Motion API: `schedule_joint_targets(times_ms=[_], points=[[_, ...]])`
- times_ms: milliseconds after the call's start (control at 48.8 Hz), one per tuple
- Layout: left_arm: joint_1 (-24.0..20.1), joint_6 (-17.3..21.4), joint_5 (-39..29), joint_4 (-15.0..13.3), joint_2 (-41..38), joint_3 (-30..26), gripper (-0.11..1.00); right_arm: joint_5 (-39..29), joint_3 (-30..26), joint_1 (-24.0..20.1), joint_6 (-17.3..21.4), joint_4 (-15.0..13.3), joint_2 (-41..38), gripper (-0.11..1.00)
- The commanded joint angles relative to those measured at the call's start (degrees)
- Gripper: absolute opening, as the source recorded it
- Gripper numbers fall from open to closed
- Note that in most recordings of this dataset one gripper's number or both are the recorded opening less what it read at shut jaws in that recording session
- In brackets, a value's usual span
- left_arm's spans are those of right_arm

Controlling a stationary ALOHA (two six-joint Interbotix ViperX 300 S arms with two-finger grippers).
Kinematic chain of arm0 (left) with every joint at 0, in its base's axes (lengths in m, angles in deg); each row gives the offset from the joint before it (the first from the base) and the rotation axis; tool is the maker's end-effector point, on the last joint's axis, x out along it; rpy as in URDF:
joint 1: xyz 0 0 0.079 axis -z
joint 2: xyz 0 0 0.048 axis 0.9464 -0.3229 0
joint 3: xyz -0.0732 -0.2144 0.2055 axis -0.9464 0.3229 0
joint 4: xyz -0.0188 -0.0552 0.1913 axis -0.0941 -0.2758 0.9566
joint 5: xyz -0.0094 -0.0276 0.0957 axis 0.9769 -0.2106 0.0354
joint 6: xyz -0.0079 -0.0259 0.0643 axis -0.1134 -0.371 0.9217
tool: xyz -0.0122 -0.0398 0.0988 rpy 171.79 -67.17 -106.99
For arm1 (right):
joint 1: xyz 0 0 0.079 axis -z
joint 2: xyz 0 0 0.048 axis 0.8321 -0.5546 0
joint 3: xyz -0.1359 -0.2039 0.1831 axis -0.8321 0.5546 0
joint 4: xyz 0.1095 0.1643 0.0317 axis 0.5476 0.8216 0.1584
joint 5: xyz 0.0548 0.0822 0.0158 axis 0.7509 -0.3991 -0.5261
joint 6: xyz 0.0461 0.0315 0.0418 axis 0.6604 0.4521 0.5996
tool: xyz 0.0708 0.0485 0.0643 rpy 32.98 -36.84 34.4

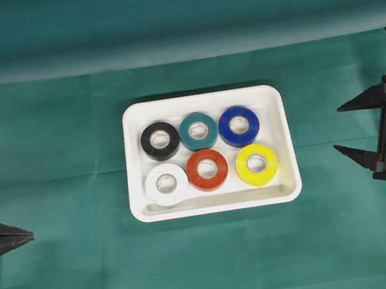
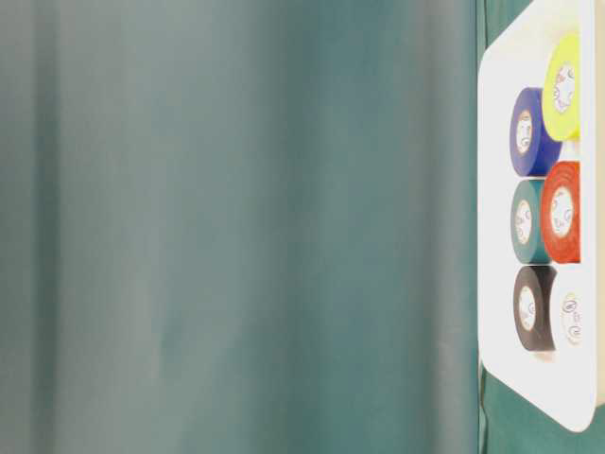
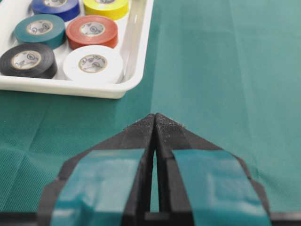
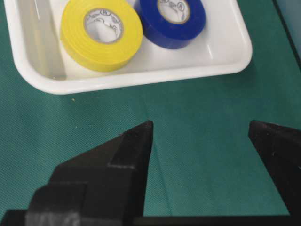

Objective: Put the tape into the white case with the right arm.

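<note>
The white case (image 1: 201,99) lies mid-table and holds several tape rolls lying flat, among them yellow (image 1: 256,165), blue (image 1: 239,125) and red (image 1: 207,169). My right gripper (image 1: 339,128) hovers over the cloth to the case's right, open and empty, well apart from the rim. The right wrist view shows its fingertips wide apart (image 4: 201,126) over bare cloth, with the yellow roll (image 4: 101,34) and blue roll (image 4: 174,18) inside the case (image 4: 141,77) ahead. My left gripper (image 1: 29,234), with light-blue patches, sits shut at the far left edge.
Green cloth covers the table and rises as a backdrop behind. The left wrist view shows the shut fingertips (image 3: 155,116) over cloth, short of the case's near corner (image 3: 70,87). The table-level view catches the case (image 2: 492,189) at its right edge.
</note>
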State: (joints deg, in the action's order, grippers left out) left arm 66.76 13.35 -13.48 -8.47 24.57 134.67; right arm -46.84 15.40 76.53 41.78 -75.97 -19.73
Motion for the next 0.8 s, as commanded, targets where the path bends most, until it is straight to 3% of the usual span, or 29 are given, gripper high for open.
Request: schedule_joint_targets(times_ms=[0, 287, 553, 779], points=[[-0.2, 0.0, 0.5, 0.1, -0.5, -0.7, 0.0, 0.9, -0.7, 0.1, 0.3, 0.2, -0.1, 0.57], [-0.2, 0.0, 0.5, 0.1, -0.5, -0.7, 0.0, 7.6, 2.5, -2.9, 0.4, 1.6, 3.0, 0.57], [-0.2, 0.0, 0.5, 0.1, -0.5, -0.7, 0.0, 8.3, 4.0, -12.7, 0.4, 7.0, 7.6, 0.56], [-0.1, 0.0, 0.5, 0.1, -0.5, -0.7, 0.0, 5.6, 3.8, -22.5, 0.4, 10.6, 6.8, 0.57]])
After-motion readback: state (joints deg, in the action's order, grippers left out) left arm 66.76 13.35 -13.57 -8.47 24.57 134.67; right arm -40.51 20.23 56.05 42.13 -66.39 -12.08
